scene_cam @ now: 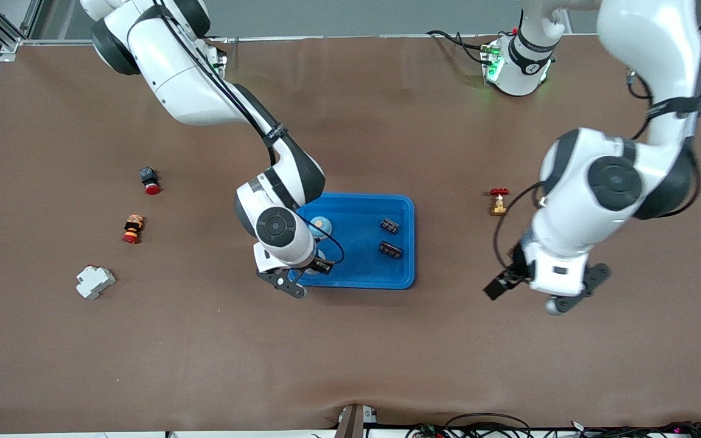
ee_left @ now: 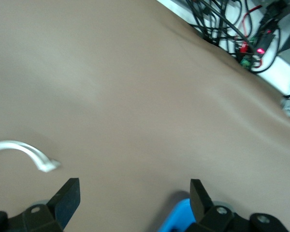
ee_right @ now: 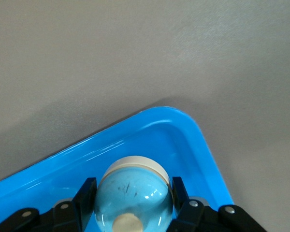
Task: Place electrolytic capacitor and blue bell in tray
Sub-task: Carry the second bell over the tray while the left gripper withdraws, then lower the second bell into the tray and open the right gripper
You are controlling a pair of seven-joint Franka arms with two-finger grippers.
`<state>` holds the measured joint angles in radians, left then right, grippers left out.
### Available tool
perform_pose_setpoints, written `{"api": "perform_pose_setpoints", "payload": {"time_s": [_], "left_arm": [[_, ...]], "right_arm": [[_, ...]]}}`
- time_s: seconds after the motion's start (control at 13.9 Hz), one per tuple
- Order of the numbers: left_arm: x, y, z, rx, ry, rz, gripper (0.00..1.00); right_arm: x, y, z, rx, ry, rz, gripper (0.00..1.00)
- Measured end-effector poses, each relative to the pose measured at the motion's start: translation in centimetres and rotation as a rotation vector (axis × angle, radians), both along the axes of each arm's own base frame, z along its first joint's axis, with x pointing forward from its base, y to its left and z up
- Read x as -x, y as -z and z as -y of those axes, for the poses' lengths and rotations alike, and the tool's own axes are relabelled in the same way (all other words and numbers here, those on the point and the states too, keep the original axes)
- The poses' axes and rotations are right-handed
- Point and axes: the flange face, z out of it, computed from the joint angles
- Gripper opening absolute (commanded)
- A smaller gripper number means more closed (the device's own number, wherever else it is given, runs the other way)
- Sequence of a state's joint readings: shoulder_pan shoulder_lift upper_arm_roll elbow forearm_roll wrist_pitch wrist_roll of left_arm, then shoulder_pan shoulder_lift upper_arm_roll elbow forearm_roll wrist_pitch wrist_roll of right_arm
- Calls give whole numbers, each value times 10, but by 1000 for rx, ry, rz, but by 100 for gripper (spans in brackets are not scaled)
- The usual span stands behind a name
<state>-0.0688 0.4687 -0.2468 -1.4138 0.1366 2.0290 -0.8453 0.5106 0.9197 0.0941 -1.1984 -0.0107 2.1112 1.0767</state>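
The bright-blue tray (scene_cam: pixel 362 277) lies mid-table. My right gripper (scene_cam: pixel 320 236) hangs over the tray's corner nearest the right arm's end and is shut on the blue bell (scene_cam: pixel 320 224). In the right wrist view the fingers (ee_right: pixel 85 193) press both sides of the bell's pale-blue dome (ee_right: pixel 135 193), with its white base low over the tray floor (ee_right: pixel 183 140). Two small black capacitors (scene_cam: pixel 389 225) (scene_cam: pixel 390 249) lie in the tray toward the left arm's end. My left gripper (scene_cam: pixel 524 297) (ee_left: pixel 134 199) is open and empty over bare table between the tray and the left arm's end.
A brass valve with a red handle (scene_cam: pixel 499 201) stands beside the tray toward the left arm's end. Toward the right arm's end lie a black-and-red button (scene_cam: pixel 149 180), a red-and-orange part (scene_cam: pixel 132 229) and a white breaker (scene_cam: pixel 95 281). Cables (scene_cam: pixel 484 423) run along the near table edge.
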Motion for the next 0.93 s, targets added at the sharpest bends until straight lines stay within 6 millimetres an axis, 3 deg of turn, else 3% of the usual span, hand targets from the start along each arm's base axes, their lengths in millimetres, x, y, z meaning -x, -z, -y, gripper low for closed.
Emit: {"api": "perform_pose_setpoints", "payload": {"time_s": [0.14,0.5,0.93], "left_arm": [[5,-24,-39,-40,63,-33,100],[45,-109,-97,-114,184,-77,100],[103,-175,-152,-101,335,-157,100]], "right_arm": [[4,9,-7,12,-2,8,0],[16,40,-24,22,-39,81,0],[19,38,-17,54,-121,92,0]]}}
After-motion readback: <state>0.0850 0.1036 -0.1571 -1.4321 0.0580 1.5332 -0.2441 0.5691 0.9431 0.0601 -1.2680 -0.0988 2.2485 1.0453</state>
